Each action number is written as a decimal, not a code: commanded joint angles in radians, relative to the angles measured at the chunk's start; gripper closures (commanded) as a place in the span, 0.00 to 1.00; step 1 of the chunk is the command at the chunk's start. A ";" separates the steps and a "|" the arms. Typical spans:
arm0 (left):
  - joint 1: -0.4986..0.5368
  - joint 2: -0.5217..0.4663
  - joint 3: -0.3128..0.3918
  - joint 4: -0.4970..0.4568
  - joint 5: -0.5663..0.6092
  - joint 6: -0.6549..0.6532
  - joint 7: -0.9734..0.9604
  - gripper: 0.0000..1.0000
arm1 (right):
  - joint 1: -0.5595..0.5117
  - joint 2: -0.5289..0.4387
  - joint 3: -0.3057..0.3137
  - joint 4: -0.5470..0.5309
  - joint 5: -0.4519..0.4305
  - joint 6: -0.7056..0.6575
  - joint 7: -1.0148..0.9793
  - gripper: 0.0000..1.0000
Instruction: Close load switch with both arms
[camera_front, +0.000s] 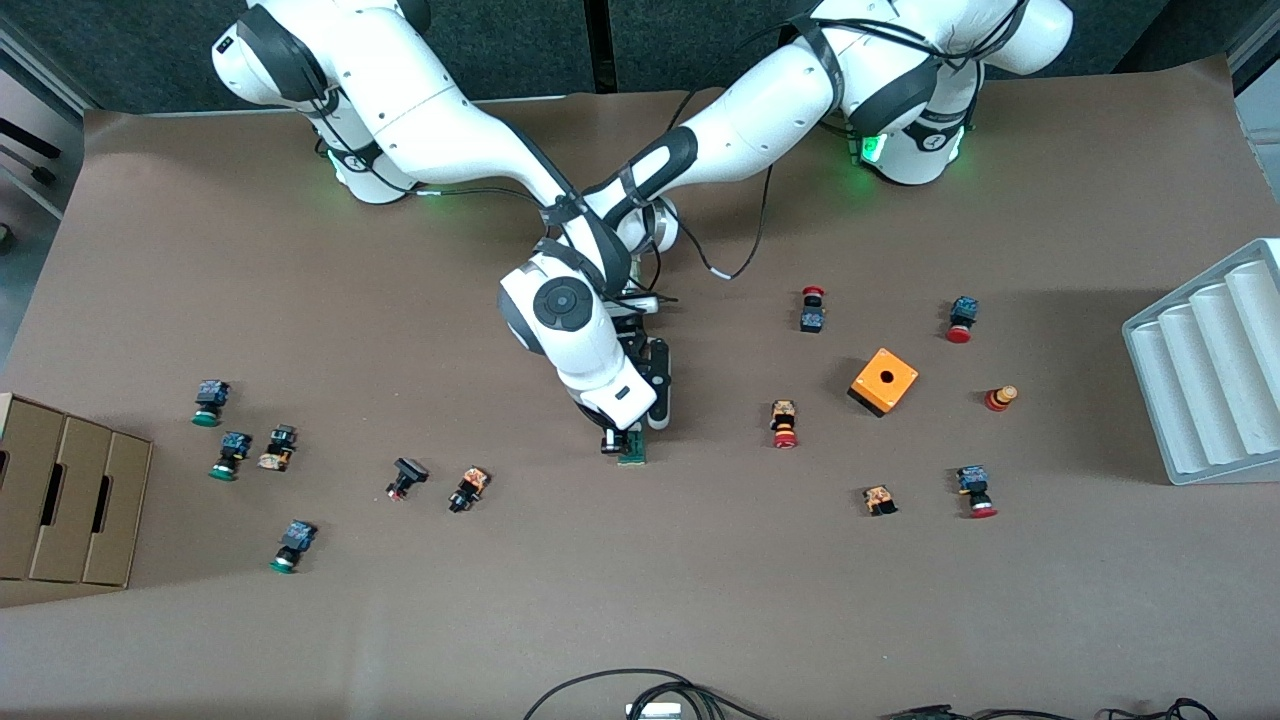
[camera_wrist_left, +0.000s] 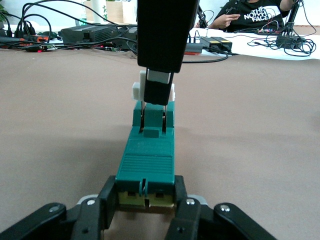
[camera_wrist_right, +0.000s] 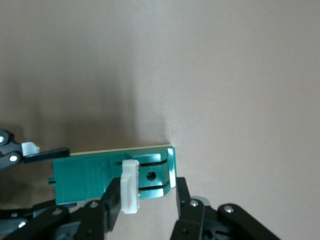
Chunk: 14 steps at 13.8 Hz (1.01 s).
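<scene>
L gripper (camera_wrist_left: 145, 200) jaws clamp load switch (camera_wrist_left: 147, 155) end on surface (camera_front: 700, 600), R gripper (camera_wrist_right: 147, 200) jaws closed on white handle (camera_wrist_right: 130, 187); handle upright, closing prob. left.

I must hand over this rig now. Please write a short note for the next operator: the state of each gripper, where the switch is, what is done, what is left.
Left gripper: shut on one end of the load switch, holding the green body on the table.
Right gripper: shut on the white handle at the switch's other end.
Load switch: mid-table, under both arms, nearer the front camera than the arms' bases.
Done: both grips are set.
Left: whether the handle is fully closed cannot be told; probably push it home, then release both.
</scene>
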 joint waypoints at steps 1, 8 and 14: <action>-0.004 -0.004 0.009 -0.001 -0.007 -0.004 -0.009 0.78 | -0.002 0.013 -0.001 0.022 -0.026 0.018 0.011 0.50; -0.002 -0.005 0.009 -0.001 -0.007 -0.002 -0.009 0.78 | -0.003 0.023 -0.001 0.068 -0.029 0.018 0.007 0.52; -0.002 -0.005 0.009 -0.001 -0.007 -0.002 -0.009 0.78 | -0.007 0.036 -0.001 0.076 -0.031 0.018 0.005 0.52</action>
